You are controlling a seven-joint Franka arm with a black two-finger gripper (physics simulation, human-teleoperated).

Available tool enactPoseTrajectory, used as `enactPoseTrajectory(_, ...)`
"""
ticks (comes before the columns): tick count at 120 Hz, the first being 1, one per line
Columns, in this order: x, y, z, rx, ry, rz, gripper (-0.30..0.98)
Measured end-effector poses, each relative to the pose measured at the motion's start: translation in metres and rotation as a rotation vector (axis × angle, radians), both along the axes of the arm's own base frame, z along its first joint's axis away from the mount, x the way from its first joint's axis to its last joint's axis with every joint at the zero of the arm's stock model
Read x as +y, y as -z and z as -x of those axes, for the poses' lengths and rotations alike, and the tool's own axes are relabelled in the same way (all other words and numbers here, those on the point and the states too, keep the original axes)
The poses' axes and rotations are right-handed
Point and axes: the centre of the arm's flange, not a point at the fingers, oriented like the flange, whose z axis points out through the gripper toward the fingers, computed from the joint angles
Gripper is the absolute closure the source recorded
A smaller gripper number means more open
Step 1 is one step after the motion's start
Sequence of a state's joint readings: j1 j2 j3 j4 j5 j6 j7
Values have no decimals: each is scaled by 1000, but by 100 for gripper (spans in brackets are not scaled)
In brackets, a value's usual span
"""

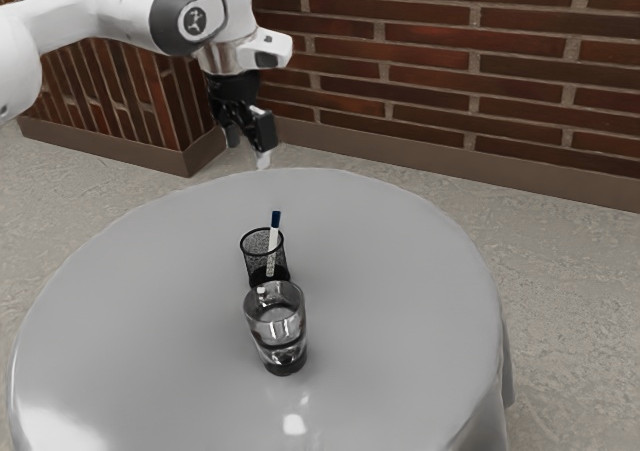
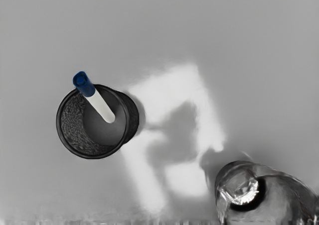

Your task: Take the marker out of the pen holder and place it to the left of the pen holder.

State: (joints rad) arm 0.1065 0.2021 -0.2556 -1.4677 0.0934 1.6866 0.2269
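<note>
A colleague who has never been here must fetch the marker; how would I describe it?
On the round grey table stands a black mesh pen holder, beside a clear glass. The marker leans inside that holder, its dark blue end up above the rim. Unlike the holder and the glass, it is slim, with a white body.

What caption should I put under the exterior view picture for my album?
A robot gripper above a round table, where a blue-capped marker leans in its pen holder.

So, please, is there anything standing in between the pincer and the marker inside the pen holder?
Nothing visible stands between the pincer and the marker. The glass stands apart from the pen holder, off that path.
</note>
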Motion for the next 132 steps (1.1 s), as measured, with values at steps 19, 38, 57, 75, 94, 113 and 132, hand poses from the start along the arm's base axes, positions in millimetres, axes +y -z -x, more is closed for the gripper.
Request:
enactPoseTrajectory(19, 3, 25, 4, 85, -3, -12, 3)
enactPoseTrajectory(38, 32, 105, -17, 232, -55, 5, 1)
enactPoseTrajectory(57, 51, 156, -52, 279, -87, 37, 20)
enactPoseTrajectory(75, 61, 175, -82, 254, -103, 62, 35)
enactPoseTrajectory(94, 64, 190, -99, 229, -109, 75, 41)
enactPoseTrajectory(113, 65, 200, -105, 209, -112, 81, 43)
enactPoseTrajectory(132, 66, 202, -113, 176, -115, 87, 46)
